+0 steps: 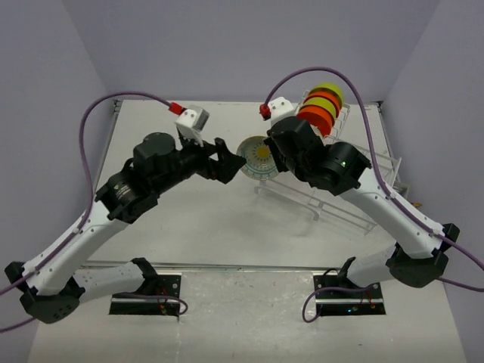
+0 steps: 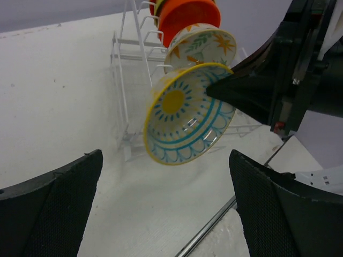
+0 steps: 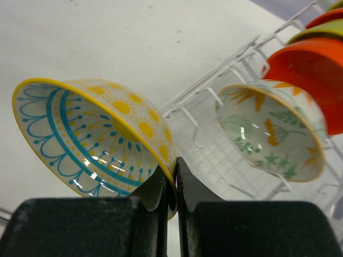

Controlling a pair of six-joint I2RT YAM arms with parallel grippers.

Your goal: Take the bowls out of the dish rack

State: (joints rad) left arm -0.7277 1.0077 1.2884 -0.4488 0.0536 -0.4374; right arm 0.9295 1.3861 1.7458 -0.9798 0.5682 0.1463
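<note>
white table [image 1: 215, 227], matte, faint dark specks on its surface; pale lilac walls [image 1: 227, 45] on three sides; thin metal strip [image 2: 206, 230] along the table edge

no readable text, labels or signs

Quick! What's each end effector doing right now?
Left end effector: open, holding nothing.
Right end effector: shut on the rim of the yellow-rimmed round glossy bowl with blue and sun patterns.

l fingers [image 2: 53, 209] spread wide, r fingers [image 3: 151, 194] clamped.
</note>
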